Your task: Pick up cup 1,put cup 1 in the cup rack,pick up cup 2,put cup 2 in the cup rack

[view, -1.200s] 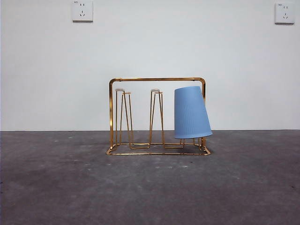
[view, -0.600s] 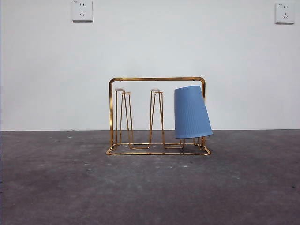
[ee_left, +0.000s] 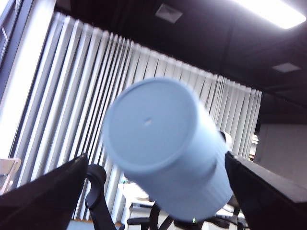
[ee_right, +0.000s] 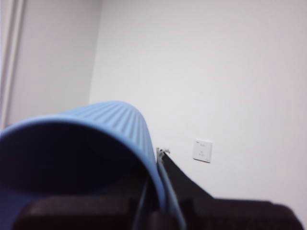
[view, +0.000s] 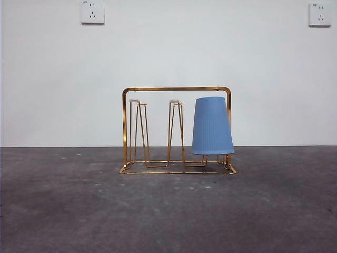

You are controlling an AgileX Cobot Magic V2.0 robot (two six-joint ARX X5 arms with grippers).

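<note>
The gold wire cup rack (view: 176, 89) stands mid-table in the front view. A blue ribbed cup (view: 212, 126) sits upside down and upright on its right-hand peg; the two pegs to its left are bare. No arm shows in that view. In the left wrist view, my left gripper (ee_left: 156, 191) holds a light blue cup (ee_left: 163, 148) between its jaws, with the cup's closed base toward the camera and the ceiling behind it. In the right wrist view, my right gripper (ee_right: 158, 206) is shut on the rim of a blue ribbed cup (ee_right: 96, 124), whose open mouth faces the camera.
The dark grey table (view: 168, 211) runs to a white wall with two sockets (view: 92, 11) (view: 319, 14). The left wrist view shows vertical blinds (ee_left: 72, 96) and office chairs in the background. The right wrist view shows a wall socket (ee_right: 202, 150).
The blue cup on the rack leaned to the left in the earlier frames and now hangs straight. The rack has not moved.
</note>
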